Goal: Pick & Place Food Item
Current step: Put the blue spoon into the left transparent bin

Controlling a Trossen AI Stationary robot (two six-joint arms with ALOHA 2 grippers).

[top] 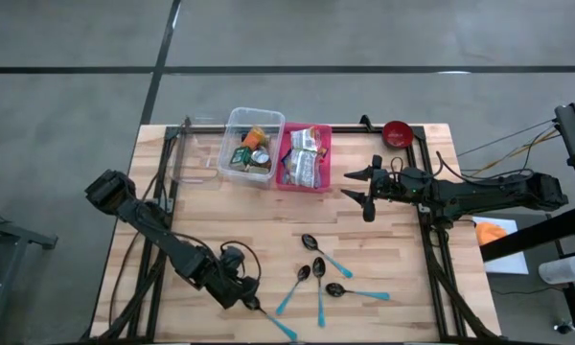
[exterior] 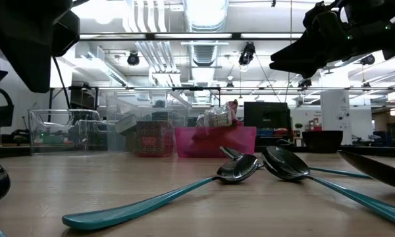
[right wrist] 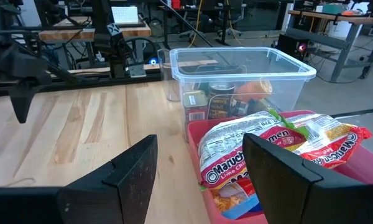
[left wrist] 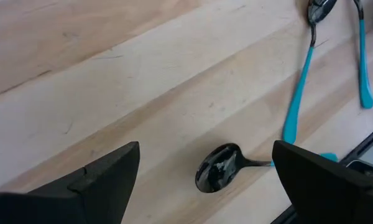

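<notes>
The ramen packets (right wrist: 280,146) lie in the pink bin (top: 307,158), which sits at the table's far edge, touching the clear bin (top: 252,144) of cans. We see our right gripper (top: 362,190) just beside the pink bin, jaws spread and empty, facing the packets head-on (their long side runs across its line of approach). Our left gripper (top: 238,290) hangs open over a spoon (left wrist: 219,168) near the front edge, well apart from the bins, so we judge the right arm better placed.
</notes>
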